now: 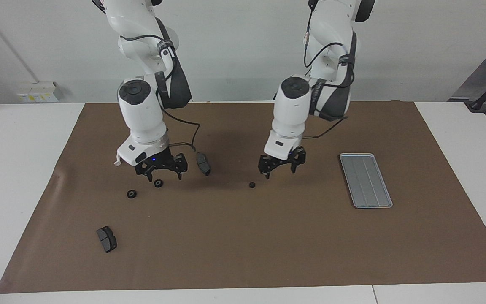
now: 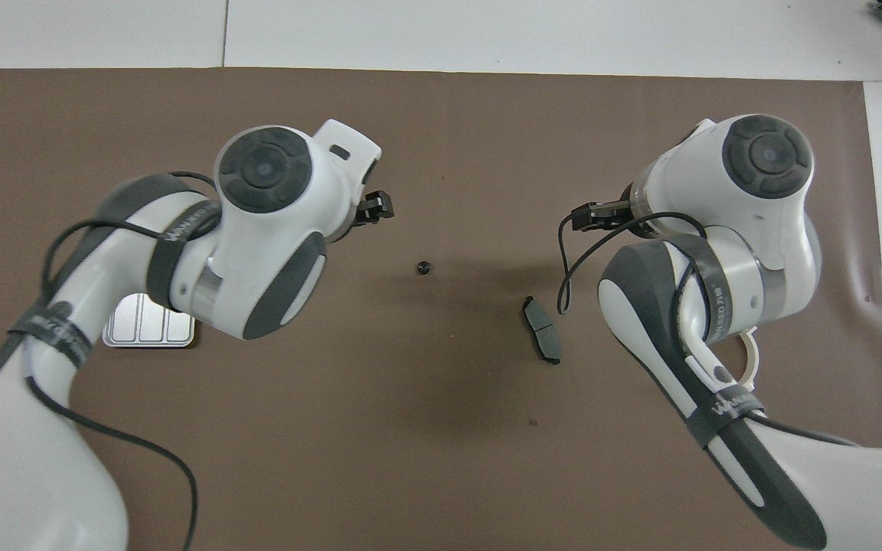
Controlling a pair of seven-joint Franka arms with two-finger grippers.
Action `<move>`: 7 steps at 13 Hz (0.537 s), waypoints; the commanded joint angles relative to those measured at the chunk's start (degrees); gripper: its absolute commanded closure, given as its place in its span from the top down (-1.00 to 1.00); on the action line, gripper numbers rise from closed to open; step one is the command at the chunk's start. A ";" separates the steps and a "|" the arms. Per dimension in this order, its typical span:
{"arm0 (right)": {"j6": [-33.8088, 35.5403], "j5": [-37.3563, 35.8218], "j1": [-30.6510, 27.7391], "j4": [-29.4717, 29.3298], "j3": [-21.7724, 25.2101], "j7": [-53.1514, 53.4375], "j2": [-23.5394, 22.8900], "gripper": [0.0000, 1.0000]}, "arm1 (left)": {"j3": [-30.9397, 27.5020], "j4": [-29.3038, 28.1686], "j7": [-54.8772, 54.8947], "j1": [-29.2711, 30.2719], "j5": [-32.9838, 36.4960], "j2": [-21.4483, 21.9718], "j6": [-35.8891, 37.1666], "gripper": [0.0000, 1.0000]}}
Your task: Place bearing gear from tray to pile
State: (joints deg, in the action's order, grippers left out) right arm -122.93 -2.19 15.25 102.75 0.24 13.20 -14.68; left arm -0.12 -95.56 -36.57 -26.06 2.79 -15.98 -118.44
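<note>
gear (image 1: 252, 185) sits loose on the mat at four o'clock of the wide-open, empty left gripper (image 1: 279, 167), short of the pile and liable to roll.

tray (image 1: 365, 180): left arm's end | small gear (image 1: 252, 185): mid-table | two gears (image 1: 131, 194): right arm's end

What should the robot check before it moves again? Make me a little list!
1. Tray has nothing left in it: ok.
2. Left gripper open, holding nothing: ok.
3. Small black gear lies on the mat under the left gripper, let go: ok.
4. That gear sits with the other two gears: not ok, it lies apart, toward the tray.
5. Right gripper open over a gear: ok.
6. Brake pad clear of both grippers: ok.
</note>
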 commanded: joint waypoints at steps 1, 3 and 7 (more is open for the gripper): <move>-1.00 1.39 5.29 -3.85 -0.15 4.19 -4.55 1.00 | 0.38 -1.56 13.84 10.28 -2.00 6.48 6.89 1.00; -1.00 1.22 9.25 -8.32 -0.15 11.29 -8.93 1.00 | 0.29 -2.18 25.09 18.89 -2.00 9.47 9.70 1.00; -1.69 -0.01 16.47 -17.57 -0.15 20.54 -19.93 1.00 | 0.29 -2.18 35.96 27.10 -2.00 14.30 14.63 1.00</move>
State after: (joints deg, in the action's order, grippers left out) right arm -124.27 -2.13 30.74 90.92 -0.10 31.51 -29.27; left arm -0.75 -95.80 -2.08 -0.03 1.49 -5.05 -105.71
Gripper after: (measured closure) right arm 0.000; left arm 0.000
